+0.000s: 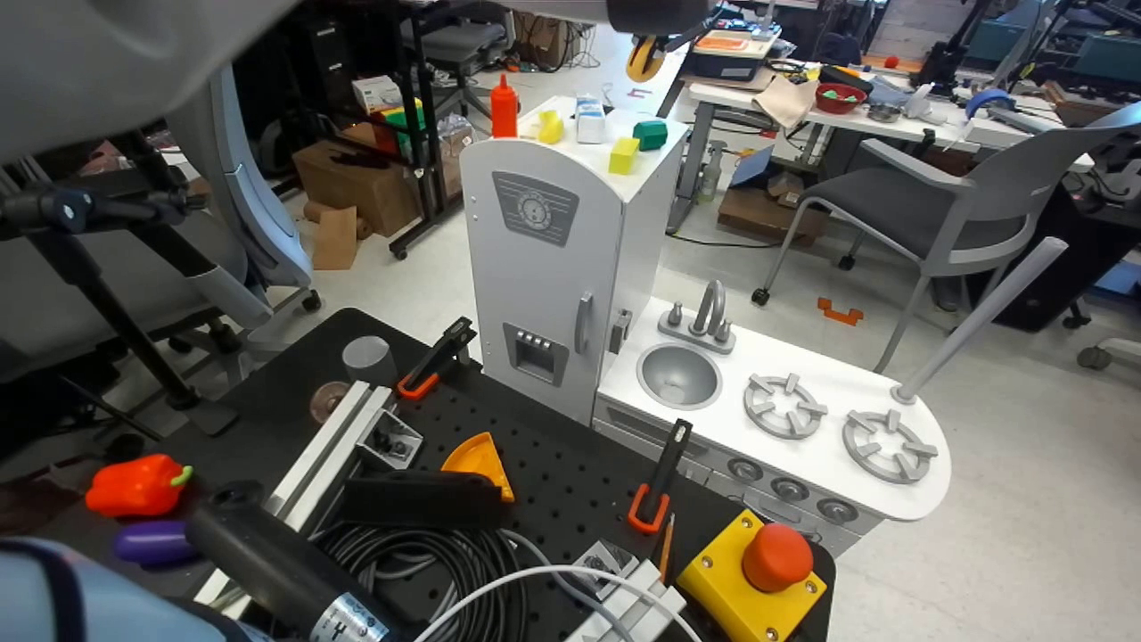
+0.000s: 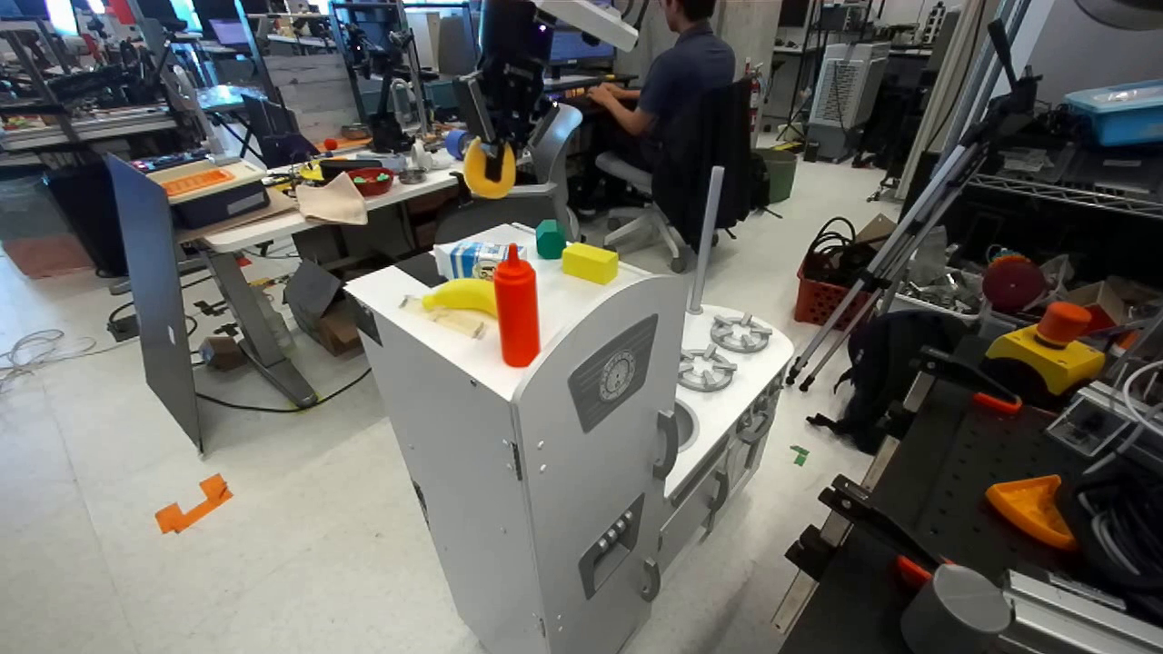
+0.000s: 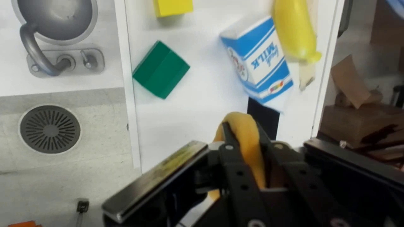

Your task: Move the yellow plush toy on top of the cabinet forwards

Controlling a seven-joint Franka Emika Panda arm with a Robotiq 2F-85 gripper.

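Because the claw [image 3: 243,126] has the yellow plush toy [image 2: 476,174] pinched, the toy hangs in the air above the cabinet [image 1: 544,281]. On the white cabinet top, a red bottle [image 2: 519,316] stands straight near the front edge. A milk box [image 3: 262,61] lies on its side, just beside a long yellow thing [image 3: 293,30]. A green block [image 3: 161,70] and a yellow block [image 2: 591,263] sit there too.

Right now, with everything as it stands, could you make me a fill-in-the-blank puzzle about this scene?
The black mechanical gripper clamps the yellow curved soft-looking toy between exactly ____ fingers.
The blue-and-white boxy carton bears the large printed word ____.
The red nozzle-topped plastic-looking bottle stands upright, while the carton ____ down.

Missing words: two; milk; lies.
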